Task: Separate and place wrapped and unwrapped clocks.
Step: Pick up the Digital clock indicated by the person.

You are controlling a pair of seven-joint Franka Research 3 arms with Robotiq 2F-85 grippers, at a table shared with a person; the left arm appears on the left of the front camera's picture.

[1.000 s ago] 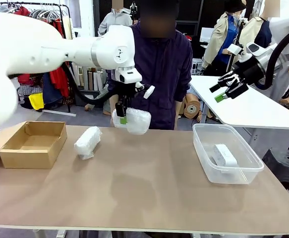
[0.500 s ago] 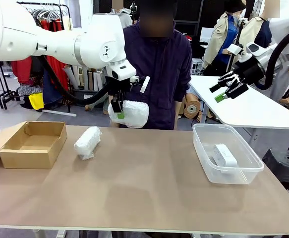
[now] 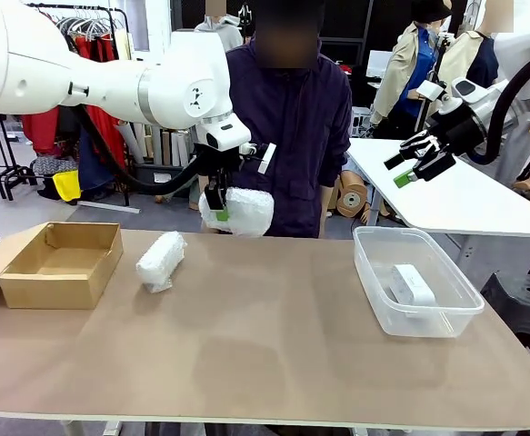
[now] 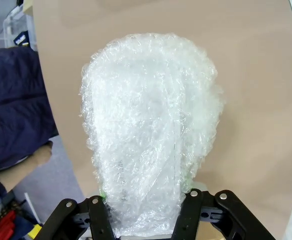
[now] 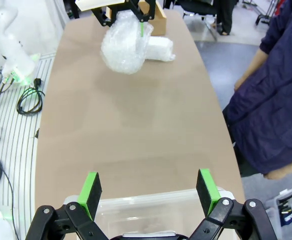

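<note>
My left gripper [image 3: 220, 211] is shut on a wrapped clock [image 3: 241, 211], a white bubble-wrap bundle [image 4: 151, 130] hanging in the air above the table's far edge, in front of the person. A second wrapped clock [image 3: 161, 261] lies on the table to the right of the cardboard box. The bare white clock [image 3: 412, 284] rests inside the clear plastic bin [image 3: 378, 300] on the right. My right gripper [image 3: 416, 162] hangs open and empty high above that bin [image 5: 151, 207], its green pads [image 5: 90, 190] spread wide. The right wrist view also shows the held bundle [image 5: 123, 46].
An open cardboard box [image 3: 60, 265] stands at the table's left end. The person [image 3: 292, 127] stands at the far side behind the held bundle. A white table [image 3: 465, 195] stands behind on the right. Bare tabletop lies between box and bin.
My left arm has carried the wrapped clock slightly left and a little up, turning at the wrist. The right arm has stayed still.
</note>
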